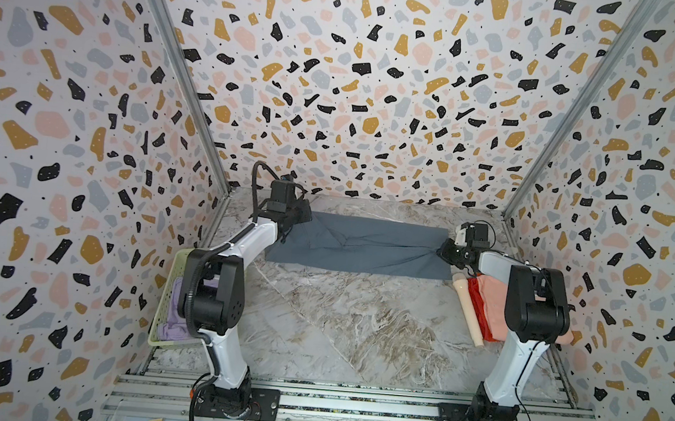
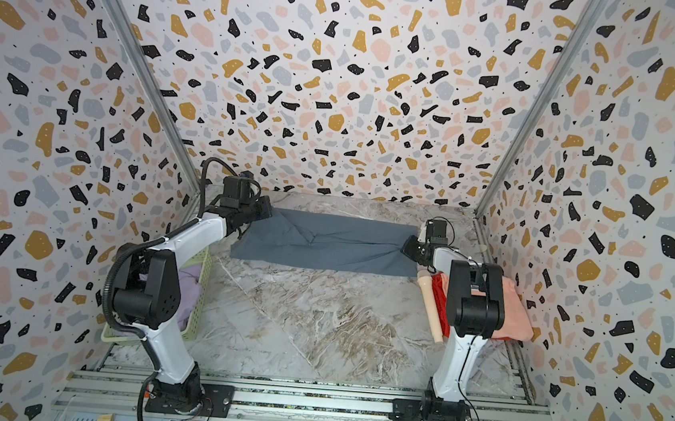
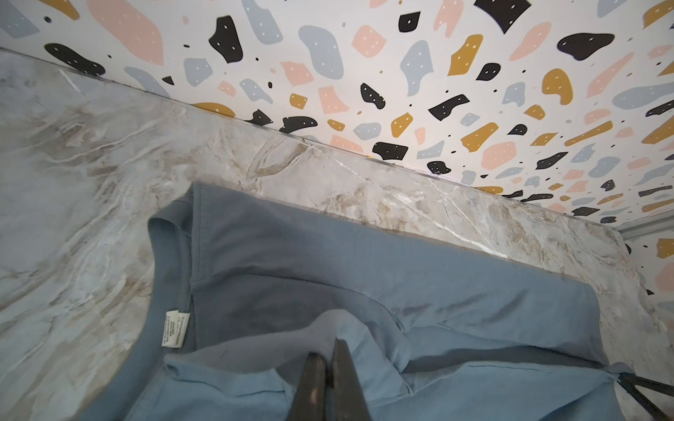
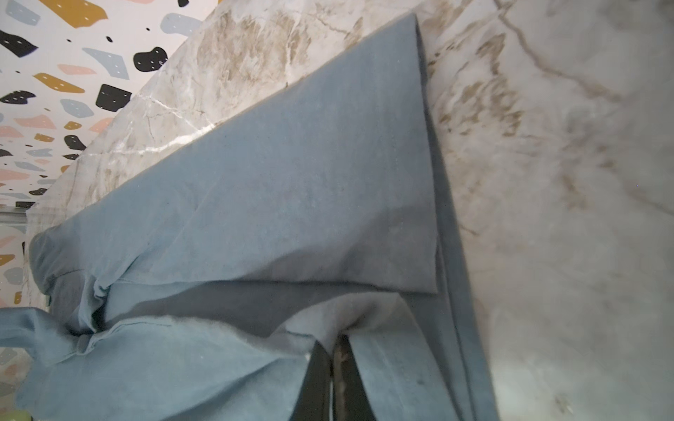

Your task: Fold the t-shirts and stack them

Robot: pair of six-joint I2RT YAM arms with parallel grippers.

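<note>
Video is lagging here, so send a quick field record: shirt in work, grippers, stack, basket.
shirt in work: blue-grey t-shirt, partly folded, stretched across the far side
left gripper: shut on its collar end
right gripper: shut on the opposite end
stack: salmon pink t-shirt on red t-shirt, right side
basket: pale green lattice, left side, holds lilac t-shirt

Shirt: the blue-grey t-shirt (image 3: 328, 262) lay creased on the table, with one layer doubled back over another.
Neckline: the ribbed collar (image 3: 171, 255) curved along the shirt's edge, and a white neck label (image 3: 174, 329) sat just inside it (print too small to read).
Left gripper: the left gripper (image 3: 330, 364) had its two dark fingers pressed together, pinching a raised fold of the shirt.
Right gripper: the right gripper (image 3: 620, 377) met the shirt's far corner, where the cloth was drawn to a point.
Table: the marbled grey-and-tan table (image 3: 73, 182) showed around the shirt.
Wall: a speckled terrazzo-print wall (image 3: 364, 54) rose from the table's edge beyond the shirt.
</note>
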